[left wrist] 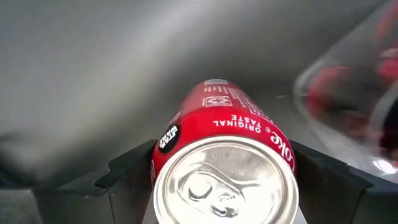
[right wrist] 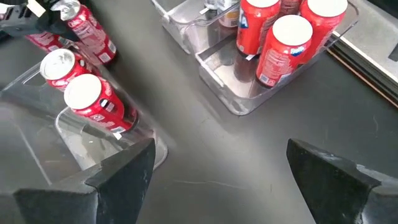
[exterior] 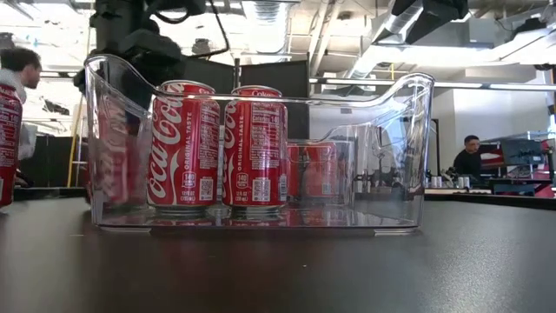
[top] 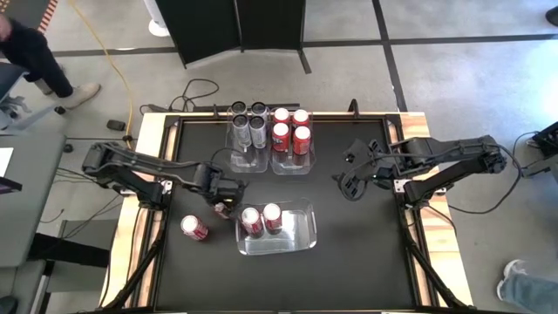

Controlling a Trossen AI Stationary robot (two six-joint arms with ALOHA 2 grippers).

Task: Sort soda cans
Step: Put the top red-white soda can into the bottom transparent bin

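Note:
My left gripper (top: 220, 199) stands just left of the near clear bin (top: 307, 234) and is shut on a red can (top: 223, 210). In the left wrist view this red can (left wrist: 224, 162) fills the space between the fingers, its silver top toward the camera. Two red cans (top: 261, 218) stand upright in the near bin. Another red can (top: 194, 228) stands on the table left of it. At the far side, silver cans (top: 248, 124) and red cans (top: 290, 129) stand in two clear bins. My right gripper (top: 347, 181) hovers open right of centre, touching nothing. My left gripper pinches the red can between its two fingers (left wrist: 127, 177), one on each side of the wall just below the top rim (left wrist: 163, 163). The fingers point almost straight down along the can's length. The can sits about upright; whether its bottom end (left wrist: 214, 84) touches the table I cannot tell.
The near bin's right half (right wrist: 37, 137) holds no cans. The standing red can (right wrist: 43, 40) is just left of the held can (right wrist: 90, 31). Bare black tabletop (top: 349, 253) lies right of the near bin. A person (exterior: 469, 156) shows in the room beyond.

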